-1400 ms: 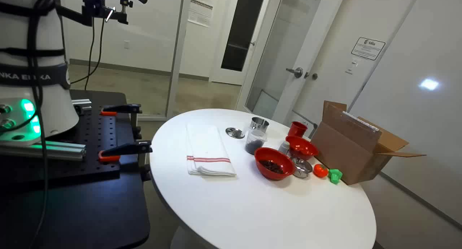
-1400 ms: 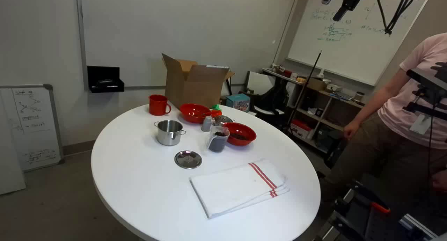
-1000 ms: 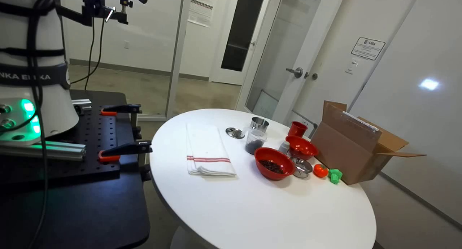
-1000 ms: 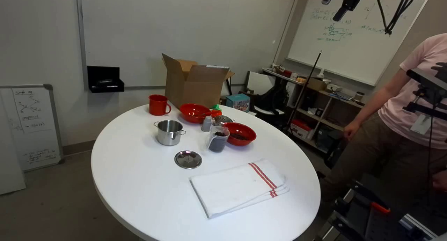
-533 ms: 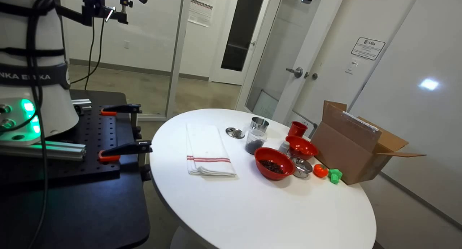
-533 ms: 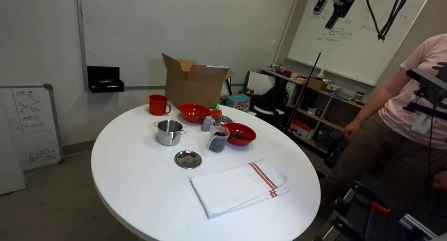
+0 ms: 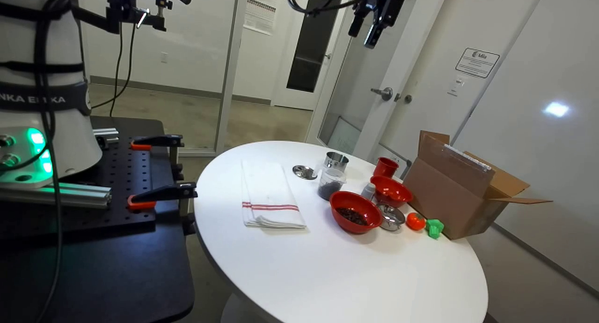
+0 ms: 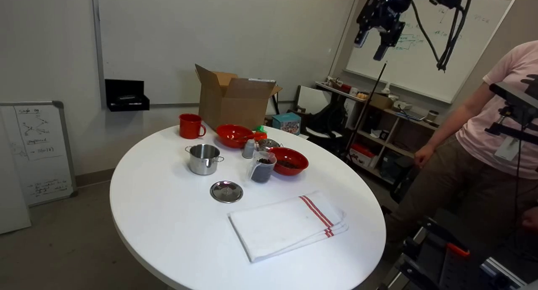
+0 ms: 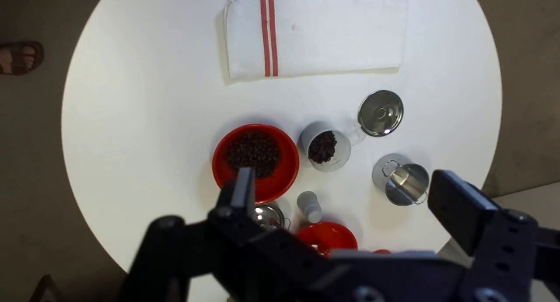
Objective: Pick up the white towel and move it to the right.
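Note:
The white towel [image 7: 271, 187] lies folded flat on the round white table, with red stripes near one end. It also shows in an exterior view [image 8: 281, 227] and at the top of the wrist view [image 9: 337, 30], where its far edge is cut off. My gripper [image 7: 361, 39] is high above the table, apart from the towel and all objects. In an exterior view the gripper [image 8: 369, 49] hangs with its two fingers apart. In the wrist view the gripper [image 9: 343, 181] is wide open with nothing between its fingers.
Near the towel are a red bowl of dark beans [image 7: 356, 212], a clear measuring cup [image 8: 261, 172], a steel lid [image 8: 226, 192] and a steel pot [image 8: 204, 159]. A second red bowl [image 7: 392, 191], a red mug [image 8: 190, 126] and a cardboard box [image 8: 237, 107] stand farther back.
My gripper has come down from above into an exterior view. In both exterior views it is lower than before, still open. The towel has not moved.

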